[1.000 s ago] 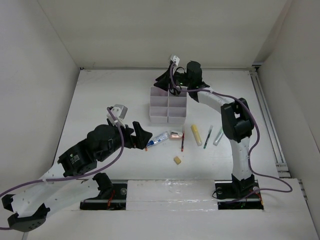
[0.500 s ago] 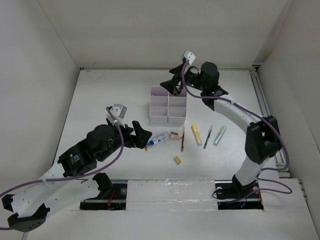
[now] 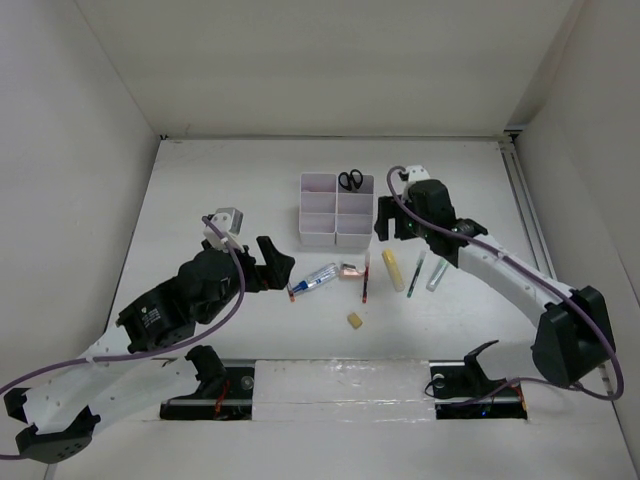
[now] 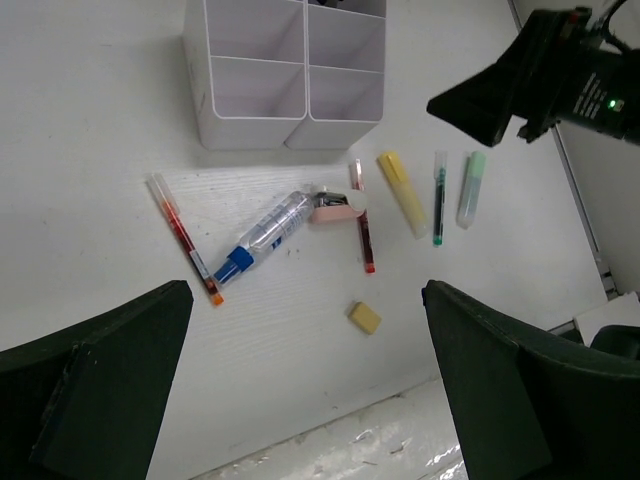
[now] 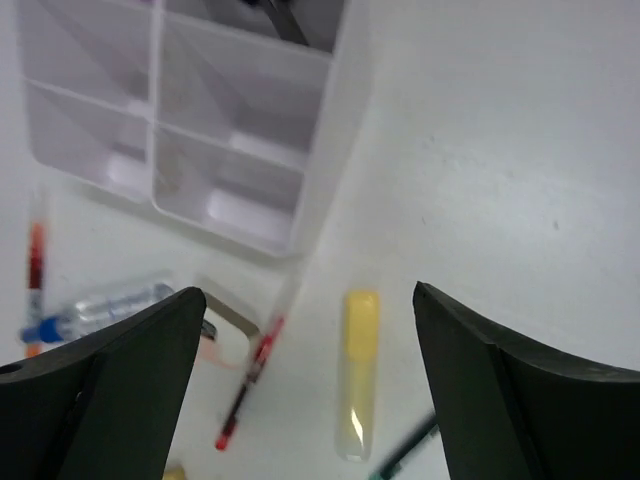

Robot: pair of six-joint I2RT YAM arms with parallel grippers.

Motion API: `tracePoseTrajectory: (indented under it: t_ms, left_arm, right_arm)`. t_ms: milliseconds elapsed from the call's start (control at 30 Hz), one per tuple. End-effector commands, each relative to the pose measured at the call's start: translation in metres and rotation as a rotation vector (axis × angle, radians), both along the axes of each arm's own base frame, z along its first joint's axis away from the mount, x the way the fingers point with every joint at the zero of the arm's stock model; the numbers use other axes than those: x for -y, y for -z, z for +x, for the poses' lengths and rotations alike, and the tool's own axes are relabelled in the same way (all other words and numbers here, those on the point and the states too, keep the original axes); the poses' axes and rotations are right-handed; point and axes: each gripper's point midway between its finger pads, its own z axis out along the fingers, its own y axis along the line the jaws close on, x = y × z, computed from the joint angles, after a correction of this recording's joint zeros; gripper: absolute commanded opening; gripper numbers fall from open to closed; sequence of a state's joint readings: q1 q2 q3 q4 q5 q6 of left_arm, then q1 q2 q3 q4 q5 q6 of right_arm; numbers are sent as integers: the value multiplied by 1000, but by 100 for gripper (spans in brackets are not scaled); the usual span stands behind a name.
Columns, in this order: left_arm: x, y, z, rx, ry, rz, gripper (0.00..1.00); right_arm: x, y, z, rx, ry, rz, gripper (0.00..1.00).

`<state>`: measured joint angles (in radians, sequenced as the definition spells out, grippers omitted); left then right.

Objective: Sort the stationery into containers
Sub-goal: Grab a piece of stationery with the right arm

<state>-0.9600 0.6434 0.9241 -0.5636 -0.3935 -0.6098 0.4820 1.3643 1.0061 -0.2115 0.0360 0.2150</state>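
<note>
The white containers block (image 3: 335, 212) stands mid-table, with black-handled scissors (image 3: 351, 180) upright in its back right compartment. In front of it lie a blue-white tube (image 3: 315, 278), a pink piece (image 3: 349, 269), a red pen (image 3: 365, 283), a yellow highlighter (image 3: 393, 270), a dark green pen (image 3: 417, 273), a pale green highlighter (image 3: 437, 271) and a yellow eraser (image 3: 354, 320). My right gripper (image 5: 309, 295) hangs open and empty above the yellow highlighter (image 5: 358, 370), just right of the block (image 5: 320, 200). My left gripper (image 4: 306, 290) is open and empty, above the table left of the tube (image 4: 265, 235) and eraser (image 4: 364, 317).
An orange-tipped red pen (image 4: 185, 238) lies left of the tube. White walls enclose the table on three sides. A rail runs along the right edge (image 3: 530, 220). The right arm (image 4: 560, 75) reaches over the table behind the highlighters.
My right gripper opened, left the scissors in the back right compartment, and pulled back toward the near side over the yellow highlighter. The left arm drew back slightly.
</note>
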Motion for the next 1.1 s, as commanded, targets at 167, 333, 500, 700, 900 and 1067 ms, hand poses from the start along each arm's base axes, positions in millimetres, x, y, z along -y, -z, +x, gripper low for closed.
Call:
tracePoseTrajectory:
  t_ms: [167,333,500,700,900,1067]
  left_arm:
    - [4,-6,3,10,1,-9,100]
    - [6,-3,3,2,9,-3,100]
    - [9,-5,1,9,33,0,100]
    - [12,0,2,-4,46,18,100]
    - [15,-3,3,4,70,9,100]
    - [17,0,3,-2,83,22,100]
  right_arm:
    - [32,29,-20,-79,83,-6,79]
    - [24,79,-34,-197,82,-39,75]
    - [25,114,-47,-273,151,-66,69]
    - [7,120,-59,-283,132,-67,61]
    - [12,145,-73,-359,180,-147,61]
    - [14,150,-76,-371,205,-157,61]
